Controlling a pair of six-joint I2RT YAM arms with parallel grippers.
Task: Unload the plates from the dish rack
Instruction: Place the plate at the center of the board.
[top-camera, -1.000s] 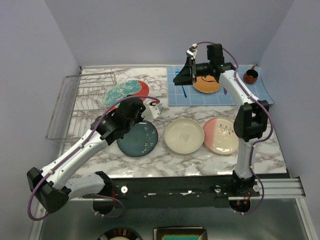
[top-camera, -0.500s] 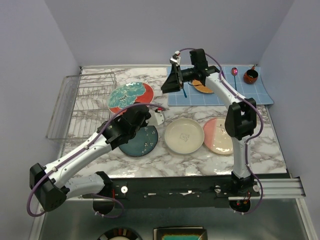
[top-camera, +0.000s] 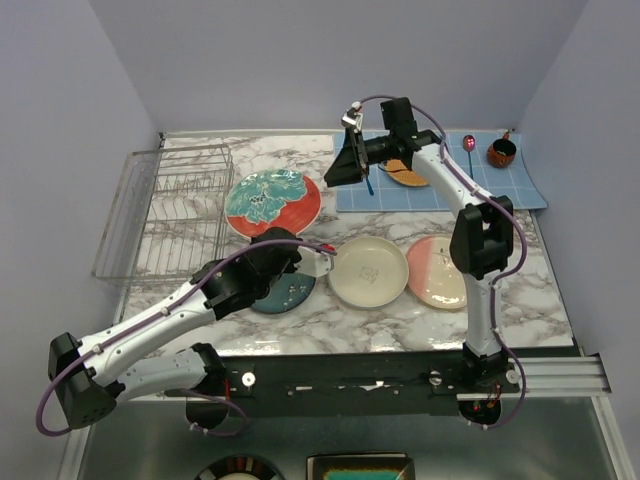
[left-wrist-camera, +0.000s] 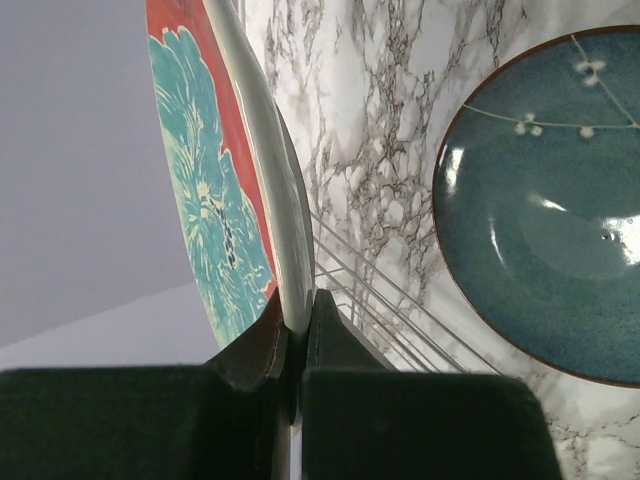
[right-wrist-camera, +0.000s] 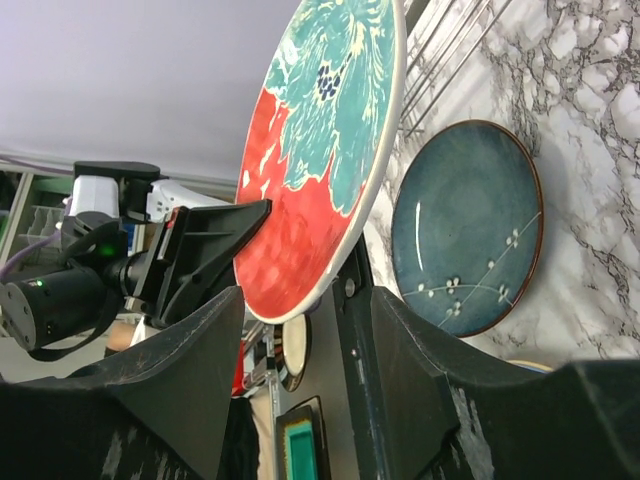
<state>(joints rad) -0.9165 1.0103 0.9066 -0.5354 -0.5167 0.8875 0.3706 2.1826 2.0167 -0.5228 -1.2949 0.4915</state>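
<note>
Our left gripper is clamped on the rim of the floral plate, held tilted just beside the dish rack. Our right gripper hangs apart and empty near the blue mat. The cream plate lies on the counter.

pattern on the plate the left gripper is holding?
The plate is teal floral on red; clearest in the right wrist view.
</note>
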